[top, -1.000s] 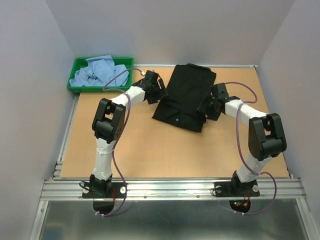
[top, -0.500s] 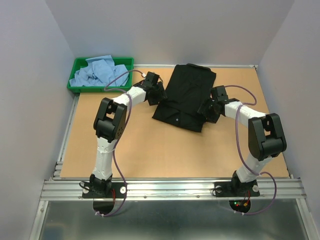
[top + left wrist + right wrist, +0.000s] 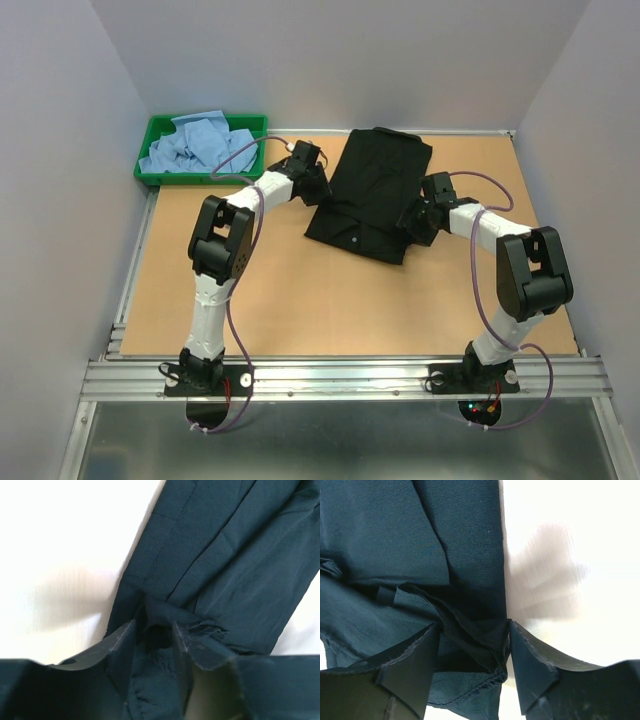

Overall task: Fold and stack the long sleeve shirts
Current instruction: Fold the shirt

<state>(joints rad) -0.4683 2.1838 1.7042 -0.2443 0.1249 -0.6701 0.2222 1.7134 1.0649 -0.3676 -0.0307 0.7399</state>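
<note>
Black shirt [image 3: 368,193] is lying partly folded mid-table, far side, and you've got the left gripper [image 3: 154,639] and right gripper [image 3: 472,652] each closing on bunched cloth at opposite side edges, jaws not yet shut around fabric, presumably so you can lift both sides evenly for the next fold.

A folded shirt [image 3: 368,195] lies flat on the desk [image 3: 300,300], toward its far edge. The left tool [image 3: 316,188] sits at the shirt's left edge, the right tool [image 3: 413,222] at its right edge, each with a fold of the shirt between its fingers. Left of the shirt, at the desk's far left corner, a tray [image 3: 160,128] holds a heap of other shirts [image 3: 198,145].
</note>
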